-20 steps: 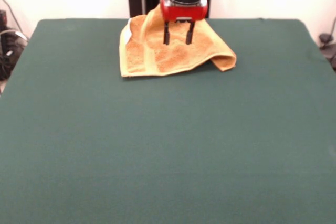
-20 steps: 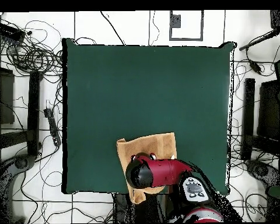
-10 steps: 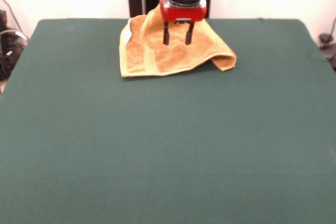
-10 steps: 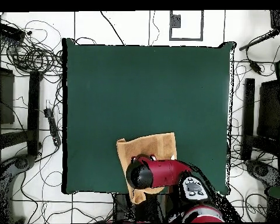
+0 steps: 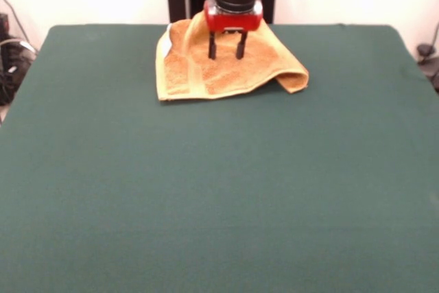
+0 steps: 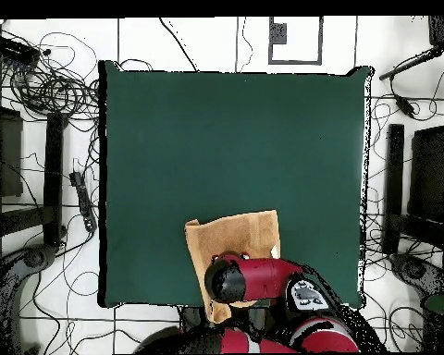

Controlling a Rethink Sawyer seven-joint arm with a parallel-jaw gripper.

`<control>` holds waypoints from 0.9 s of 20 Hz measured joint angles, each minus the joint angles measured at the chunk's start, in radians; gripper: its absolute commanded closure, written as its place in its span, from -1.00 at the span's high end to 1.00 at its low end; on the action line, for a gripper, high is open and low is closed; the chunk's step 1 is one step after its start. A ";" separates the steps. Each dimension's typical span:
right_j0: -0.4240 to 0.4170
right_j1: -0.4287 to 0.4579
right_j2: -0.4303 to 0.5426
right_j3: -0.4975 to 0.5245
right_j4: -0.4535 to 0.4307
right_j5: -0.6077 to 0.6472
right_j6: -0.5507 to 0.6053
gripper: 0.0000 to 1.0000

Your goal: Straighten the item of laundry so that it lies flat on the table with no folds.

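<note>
— Filling nearly the whole front view, the table (image 5: 219,190) shows bare dark green cloth except at twelve o'clock, where the item of laundry (image 5: 226,63) lies bunched against the far edge. Why so rumpled?

— Its three o'clock corner is doubled under into a rounded lump, and a fold line runs down the nine o'clock side beside the small white tag (image 5: 165,44), so it reads as folded over on itself, not spread. Overhead, the towel (image 6: 230,245) sits at the table's six o'clock edge, partly under the arm (image 6: 263,277).

— And the gripper (image 5: 226,51)?

— Hanging over the towel's upper middle, its two dark fingers (image 5: 212,49) parted by a modest gap, gripping nothing; whether the tips brush the terry is unclear. Judged from this, straightening is hardly begun.
</note>
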 measured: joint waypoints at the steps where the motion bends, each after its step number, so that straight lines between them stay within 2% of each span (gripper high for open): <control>1: -0.001 0.000 0.000 0.000 -0.001 -0.003 0.000 1.00; 12: -0.001 -0.026 0.000 0.013 -0.001 -0.004 0.000 1.00; 18: 0.001 -0.089 -0.001 0.032 -0.001 0.016 0.000 1.00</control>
